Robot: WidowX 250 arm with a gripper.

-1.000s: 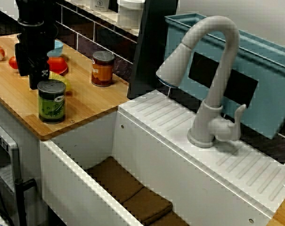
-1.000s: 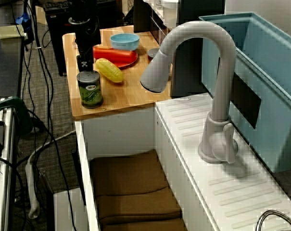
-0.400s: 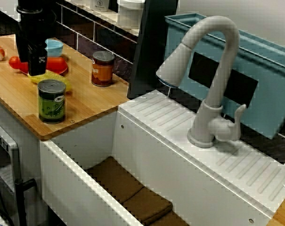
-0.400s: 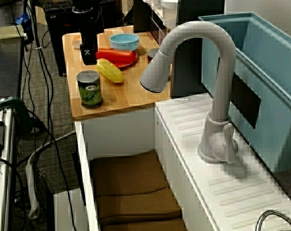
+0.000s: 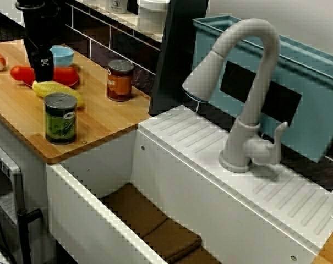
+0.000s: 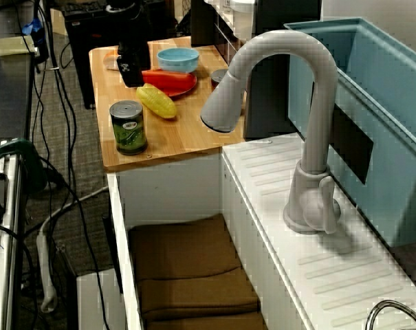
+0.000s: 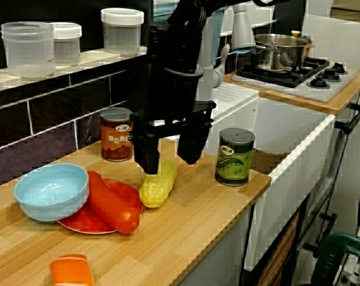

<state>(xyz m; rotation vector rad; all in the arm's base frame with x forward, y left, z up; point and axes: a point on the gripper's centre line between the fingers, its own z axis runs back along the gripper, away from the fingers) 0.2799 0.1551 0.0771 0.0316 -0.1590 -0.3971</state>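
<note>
In the counter-level view my gripper (image 7: 169, 156) hangs open just above the wooden counter, its two black fingers (image 7: 147, 156) straddling the upper end of a yellow corn cob (image 7: 156, 186). Nothing is held between them. A green-labelled can (image 7: 234, 156) stands upright to the right, near the counter's front corner. In the view over the sink the gripper (image 5: 43, 70) is behind the corn (image 5: 57, 91) and well back from the can (image 5: 60, 117). In the view along the sink the gripper (image 6: 130, 71) sits left of the red plate (image 6: 187, 87).
A red plate (image 7: 78, 224) carries a long red vegetable (image 7: 110, 204); a light blue bowl (image 7: 50, 190) stands beside the plate. A brown-labelled can (image 7: 116, 142) stands by the tiled wall. An orange item (image 7: 72, 271) lies nearest this camera. A grey faucet (image 5: 249, 88) and white sink (image 5: 89, 203) lie to the right.
The gripper has risen from just behind the green can and moved back toward the plate, uncovering the corn. The can and corn stay put.
</note>
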